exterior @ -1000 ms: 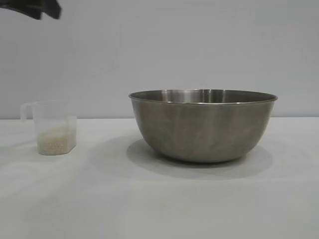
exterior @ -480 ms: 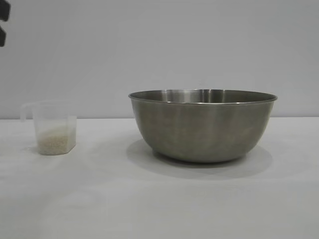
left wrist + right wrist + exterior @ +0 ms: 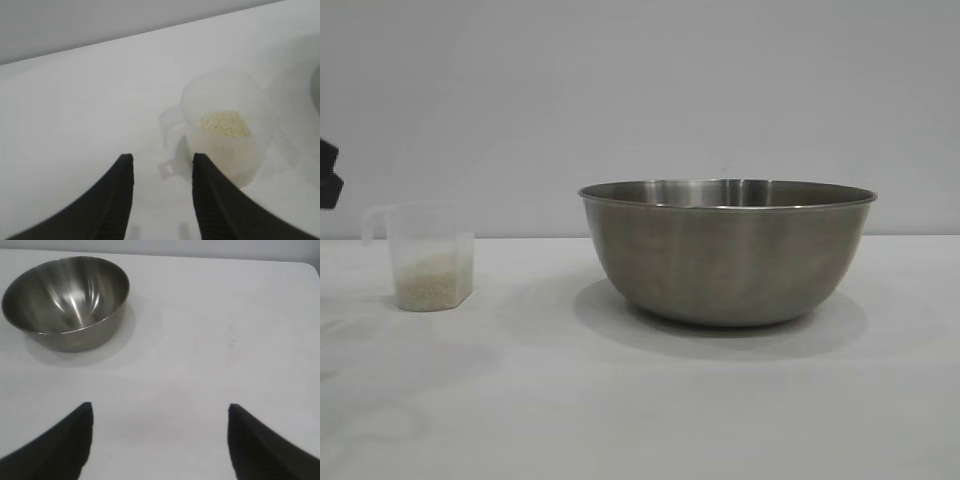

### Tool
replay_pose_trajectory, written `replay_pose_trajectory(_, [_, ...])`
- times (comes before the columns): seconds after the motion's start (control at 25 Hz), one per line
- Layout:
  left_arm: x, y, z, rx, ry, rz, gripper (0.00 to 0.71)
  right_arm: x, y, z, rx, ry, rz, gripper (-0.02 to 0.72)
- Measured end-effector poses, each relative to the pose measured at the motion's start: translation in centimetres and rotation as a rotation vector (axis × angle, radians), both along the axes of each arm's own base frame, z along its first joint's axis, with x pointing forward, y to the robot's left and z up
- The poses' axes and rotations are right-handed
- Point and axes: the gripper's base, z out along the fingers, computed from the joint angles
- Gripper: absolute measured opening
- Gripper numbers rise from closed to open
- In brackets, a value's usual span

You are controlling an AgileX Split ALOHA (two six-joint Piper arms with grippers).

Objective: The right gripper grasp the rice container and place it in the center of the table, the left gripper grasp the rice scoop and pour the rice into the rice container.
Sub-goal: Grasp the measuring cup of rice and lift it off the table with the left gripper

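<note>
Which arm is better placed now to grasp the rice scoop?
Left. The left end effector is open right beside the rice scoop, near its handle. The right end effector is open, apart from the rice container.

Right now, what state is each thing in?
Rice container: upright on the table, empty, not held.
Rice scoop: upright, not held.
Rice: in the scoop.
Left claw: open, near the scoop's handle.
Right claw: open wide, away from the container.
</note>
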Motion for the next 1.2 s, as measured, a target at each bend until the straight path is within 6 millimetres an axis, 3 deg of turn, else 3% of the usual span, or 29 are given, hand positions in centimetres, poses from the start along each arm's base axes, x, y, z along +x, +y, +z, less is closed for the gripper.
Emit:
replay_pose_trajectory(0.08, [0.0,0.0,-1.1,-0.005,0.030,0.007,0.253,0.0,0.0,0.0,0.000,0.000,0.000,0.564])
replay_pose_trajectory(0.12, [-0.1,0.0,-1.7,-0.003,0.055,0.009,0.253,0.0,0.0,0.0,0.000,0.000,0.000,0.603])
replay_pose_trajectory(0.32, [-0.3,0.1,-3.6,0.018,0.129,0.011,0.253,0.0,0.0,0.0,-0.001,0.000,0.001,0.538])
replay_pose_trajectory(0.88, [1.7,-0.1,-3.1,-0.004,0.068,0.059,0.253,0.0,0.0,0.0,-0.001,0.000,0.001,0.538])
replay_pose_trajectory(1.12, [2.3,-0.3,-4.1,0.002,0.085,0.061,0.253,0.0,0.0,0.0,-0.002,0.001,0.001,0.538])
replay_pose_trajectory(1.2, [2.4,-0.3,-4.4,0.005,0.094,0.061,0.323,0.0,0.0,0.0,-0.002,0.001,0.001,0.538])
